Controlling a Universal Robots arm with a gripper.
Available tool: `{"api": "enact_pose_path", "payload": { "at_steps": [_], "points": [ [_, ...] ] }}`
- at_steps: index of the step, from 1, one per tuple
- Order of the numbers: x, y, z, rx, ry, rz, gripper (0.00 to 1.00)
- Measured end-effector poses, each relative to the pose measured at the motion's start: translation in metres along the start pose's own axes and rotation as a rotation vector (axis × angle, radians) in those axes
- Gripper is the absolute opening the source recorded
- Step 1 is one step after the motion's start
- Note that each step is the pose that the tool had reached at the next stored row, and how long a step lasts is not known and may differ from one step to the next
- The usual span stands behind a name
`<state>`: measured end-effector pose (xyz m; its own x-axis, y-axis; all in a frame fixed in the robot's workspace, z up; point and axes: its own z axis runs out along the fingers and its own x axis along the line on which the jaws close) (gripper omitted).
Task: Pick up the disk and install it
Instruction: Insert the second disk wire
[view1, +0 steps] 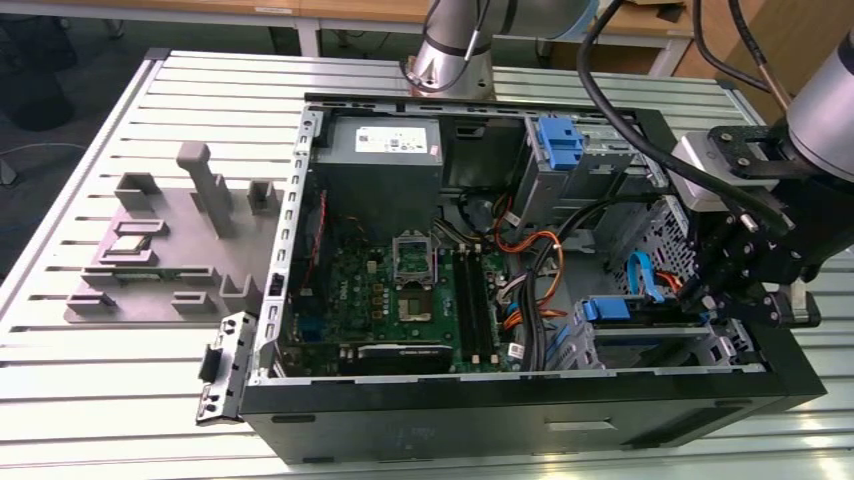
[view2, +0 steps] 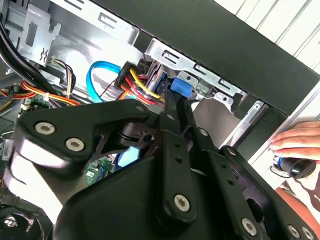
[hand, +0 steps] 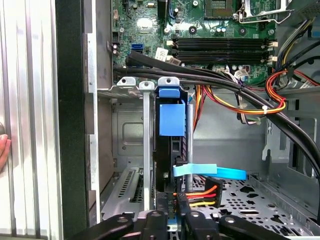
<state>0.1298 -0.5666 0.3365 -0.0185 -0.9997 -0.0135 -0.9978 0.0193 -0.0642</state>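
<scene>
My gripper (view2: 181, 107) fills the lower frame; its black fingers (view2: 172, 112) run close together up to a blue tab (view2: 181, 89) at the metal drive cage (view2: 200, 70) near centre. A blue cable (view2: 95, 75) and red-yellow wires (view2: 137, 85) sit just left. A person's hand (view2: 297, 142) rests at the right edge.

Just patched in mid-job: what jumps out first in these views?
The open computer case lies on the slatted table, its green motherboard exposed. The gripper sits at the drive cage by the exterior view's right wall, its jaws closed on the disk, which stands edge-on in its slot with cables plugged in. A person's hand rests on a mouse just outside the case.
</scene>
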Motion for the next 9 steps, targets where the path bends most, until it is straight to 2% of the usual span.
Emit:
{"api": "enact_pose_path", "payload": {
  "at_steps": [1,9],
  "points": [
    [0.0,0.0,0.0,0.0,0.0001,0.0,0.16],
    [0.0,0.0001,-0.0008,0.0,0.0,0.0,0.16]
  ]
}}
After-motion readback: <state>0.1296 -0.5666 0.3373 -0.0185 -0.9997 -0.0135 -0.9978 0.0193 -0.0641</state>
